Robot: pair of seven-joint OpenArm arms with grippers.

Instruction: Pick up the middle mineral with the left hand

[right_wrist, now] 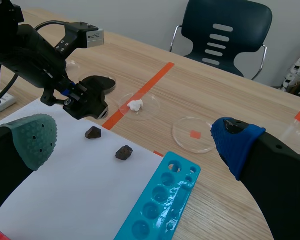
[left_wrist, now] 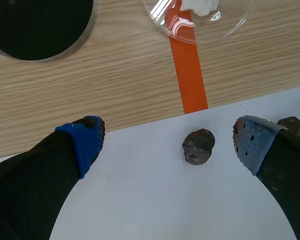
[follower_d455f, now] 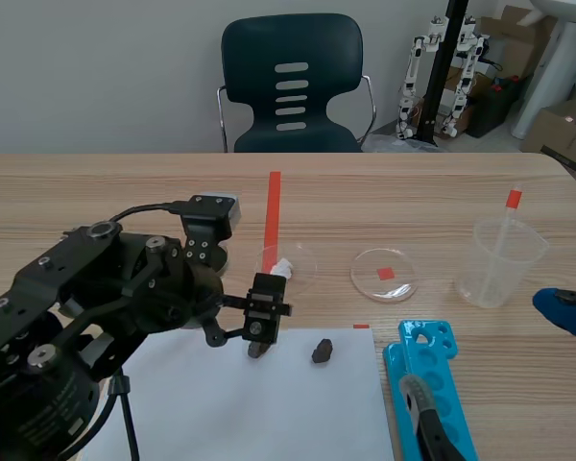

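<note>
Both spread: left gripper [left_wrist: 168,144], right gripper [right_wrist: 135,141] | middle mineral [left_wrist: 198,146] inside left | paper [left_wrist: 140,200] edge ahead

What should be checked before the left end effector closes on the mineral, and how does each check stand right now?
1. Left end effector open: ok.
2. Mineral between its fingers: ok, though off-centre.
3. Second mineral clear of the nearer finger: cannot tell, partly hidden behind it.
4. Target is the middle one: cannot tell, only two minerals show.
5. Right end effector open and apart from the left arm: ok.
</note>
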